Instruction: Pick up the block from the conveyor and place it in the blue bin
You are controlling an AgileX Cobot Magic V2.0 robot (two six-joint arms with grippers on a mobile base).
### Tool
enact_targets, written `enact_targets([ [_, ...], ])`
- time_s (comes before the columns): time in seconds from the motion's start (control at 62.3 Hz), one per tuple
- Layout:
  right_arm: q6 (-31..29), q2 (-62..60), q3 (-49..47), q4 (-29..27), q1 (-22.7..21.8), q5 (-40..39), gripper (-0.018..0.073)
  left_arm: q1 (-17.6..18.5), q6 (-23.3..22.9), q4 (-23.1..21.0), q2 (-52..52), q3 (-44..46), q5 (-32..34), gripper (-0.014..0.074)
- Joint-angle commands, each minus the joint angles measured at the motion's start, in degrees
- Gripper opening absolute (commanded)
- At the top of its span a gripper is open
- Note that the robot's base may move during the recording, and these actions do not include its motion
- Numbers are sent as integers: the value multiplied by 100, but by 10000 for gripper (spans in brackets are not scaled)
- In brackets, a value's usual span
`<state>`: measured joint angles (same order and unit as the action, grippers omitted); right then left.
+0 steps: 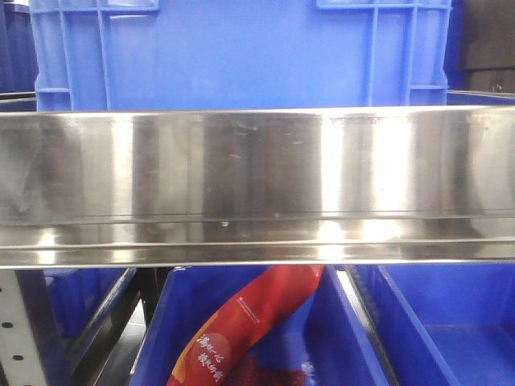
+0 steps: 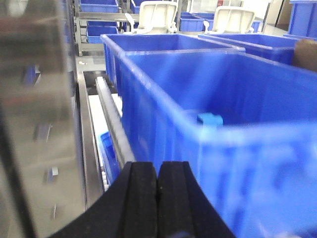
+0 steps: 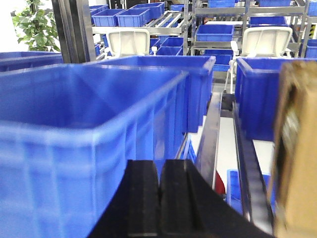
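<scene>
Beside blue bin (image 2: 223, 148), L gripper (image 2: 158, 198) closed, R gripper (image 3: 159, 203) closed too

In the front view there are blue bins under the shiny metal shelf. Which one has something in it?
The middle bin below the metal shelf: a red printed package lies in it. The right bin looks bare inside.

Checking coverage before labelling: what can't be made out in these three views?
- Front view: steel rail fills the frame; no belt or block visible behind it.
- Front view: red bag is cut off by the rail and bottom edge; print too small to read.
- Wrist views: left gripper and right gripper shut; near bin motion-blurred.
</scene>
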<state>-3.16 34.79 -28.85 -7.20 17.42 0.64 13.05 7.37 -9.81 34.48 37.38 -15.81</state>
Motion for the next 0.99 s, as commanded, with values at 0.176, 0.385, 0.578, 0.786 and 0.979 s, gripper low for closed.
enact_targets([
  [0.176,11,-1168,361,-27,-32,572,-162,-33,-13,-53,-1375,-715,140,-111],
  [0.385,11,-1457,361,-27,-32,481,-162,-33,-13,-53,-1914,-715,223,-111],
  [0.578,11,-1457,361,-27,-32,481,-162,-33,-13,-43,-2154,-715,223,-111],
  [0.786,11,-1457,361,-27,-32,481,-162,-33,-13,-43,-2153,-715,211,-111],
  [0.979,11,-1484,563,-10,-163,339,-162,-33,-13,-43,-2153,-715,211,-111],
])
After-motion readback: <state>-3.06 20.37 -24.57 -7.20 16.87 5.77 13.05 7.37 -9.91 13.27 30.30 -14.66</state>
